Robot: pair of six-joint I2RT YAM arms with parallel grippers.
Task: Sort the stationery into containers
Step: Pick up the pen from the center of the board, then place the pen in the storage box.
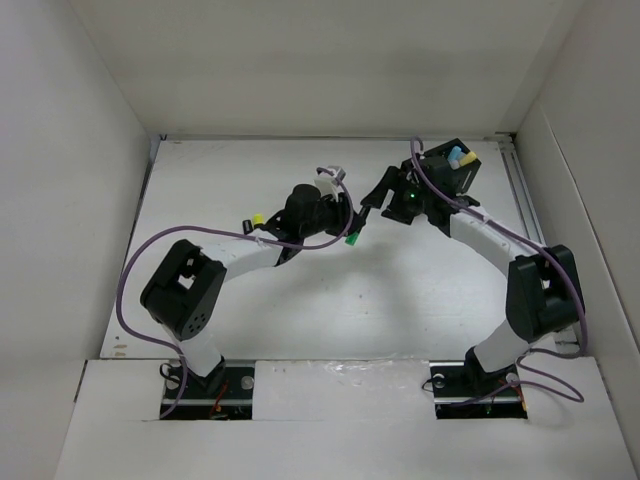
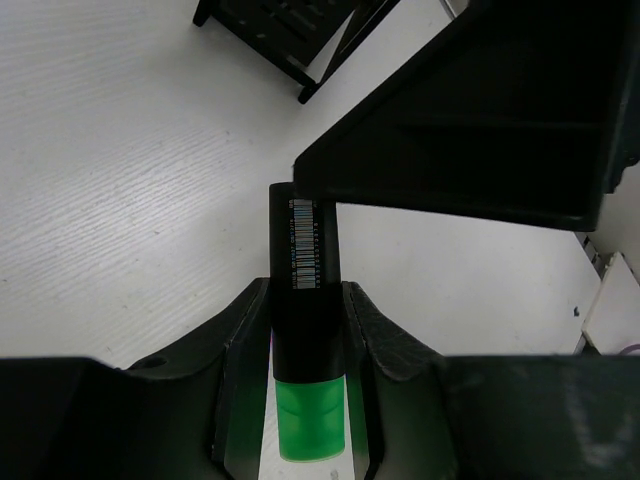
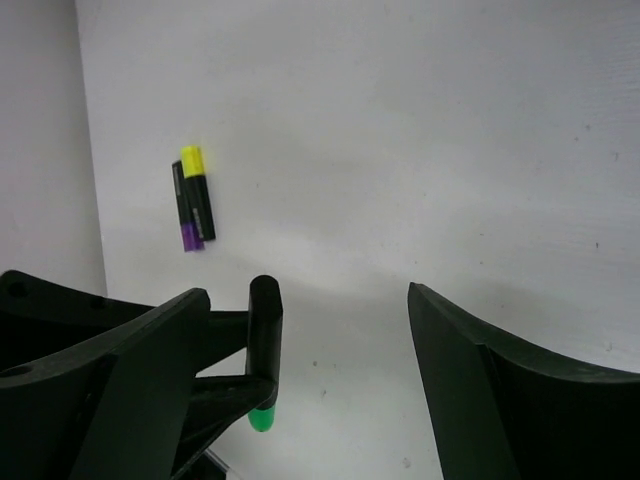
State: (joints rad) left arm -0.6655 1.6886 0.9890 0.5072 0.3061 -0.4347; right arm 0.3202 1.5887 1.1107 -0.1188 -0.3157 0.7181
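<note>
Left gripper pinches the green highlighter mid-barrel, the sensible hold — likely light, stiff, slick — right gripper spread, empty.

— Where does the organiser sit?
— Upper right of the overhead frame, at the far side of the table. In it stand two markers.
— And the gripped marker?
— Near that frame's middle, between the fingers of the left gripper. The right gripper is just up and right of it, between it and the organiser.
— Anything loose?
— A pair of markers, side by side on the table, upper left in the right wrist view. Overhead they're probably left of centre, beside the left arm.
</note>
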